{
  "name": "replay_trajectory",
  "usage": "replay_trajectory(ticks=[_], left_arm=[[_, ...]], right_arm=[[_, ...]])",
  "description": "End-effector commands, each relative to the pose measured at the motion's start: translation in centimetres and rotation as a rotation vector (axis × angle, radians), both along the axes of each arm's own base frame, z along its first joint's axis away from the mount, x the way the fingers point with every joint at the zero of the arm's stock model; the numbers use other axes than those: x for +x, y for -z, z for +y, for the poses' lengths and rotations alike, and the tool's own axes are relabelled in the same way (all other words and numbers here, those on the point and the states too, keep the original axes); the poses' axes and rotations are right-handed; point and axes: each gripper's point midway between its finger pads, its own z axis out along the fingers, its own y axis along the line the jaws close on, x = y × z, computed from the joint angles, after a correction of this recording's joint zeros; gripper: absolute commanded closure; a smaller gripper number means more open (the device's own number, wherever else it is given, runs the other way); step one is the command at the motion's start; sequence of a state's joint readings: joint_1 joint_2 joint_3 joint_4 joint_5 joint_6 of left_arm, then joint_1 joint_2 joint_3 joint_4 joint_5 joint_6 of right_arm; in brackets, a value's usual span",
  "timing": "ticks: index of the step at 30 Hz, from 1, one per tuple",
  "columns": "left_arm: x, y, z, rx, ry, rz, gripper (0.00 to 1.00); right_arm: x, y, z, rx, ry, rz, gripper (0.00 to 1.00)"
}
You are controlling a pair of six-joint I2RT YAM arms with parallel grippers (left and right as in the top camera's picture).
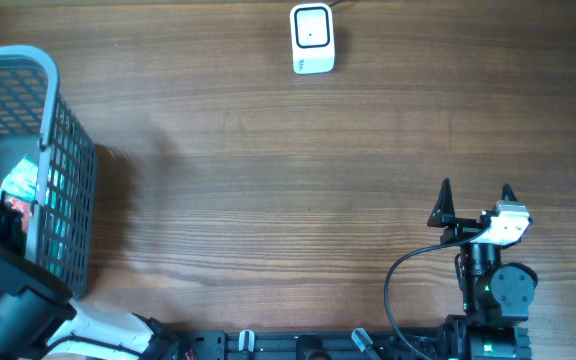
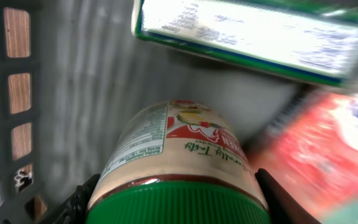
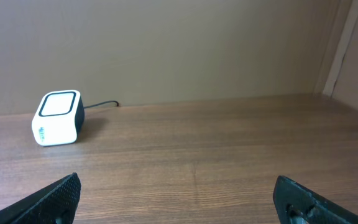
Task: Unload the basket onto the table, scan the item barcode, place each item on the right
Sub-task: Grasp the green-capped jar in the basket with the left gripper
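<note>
Pick-up step: left gripper (image 2: 179, 202) straddles the green-lidded labelled jar (image 2: 173, 143) inside the grey mesh basket (image 1: 68, 170), fingers (image 2: 82, 196) beside its lid, hold unclear. Right gripper (image 3: 182, 205) gapes empty. Next: clamp, lift, show barcode to white cube scanner (image 1: 312, 38).

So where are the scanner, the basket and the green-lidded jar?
scanner (image 1: 313, 38), overhead view, on its white top face.
basket (image 1: 68, 190), overhead view, on its gridded side wall.
jar (image 2: 166, 149), left wrist view, on its paper label.
</note>
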State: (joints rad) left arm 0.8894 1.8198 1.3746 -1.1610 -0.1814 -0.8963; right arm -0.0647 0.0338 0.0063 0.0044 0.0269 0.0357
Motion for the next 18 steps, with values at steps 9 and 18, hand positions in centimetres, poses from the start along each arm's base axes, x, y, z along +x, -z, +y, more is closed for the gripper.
replay_trajectory(ticks=[9, 18], left_arm=[[6.0, -14.6, -1.0, 0.092, 0.047, -0.477, 0.71], [8.1, -26.1, -7.7, 0.135, 0.221, -0.946, 0.68]], right_arm=[[0.0, -0.1, 0.0, -0.010, -0.003, -0.005, 0.00], [0.0, -0.1, 0.0, -0.009, -0.003, -0.005, 0.00]])
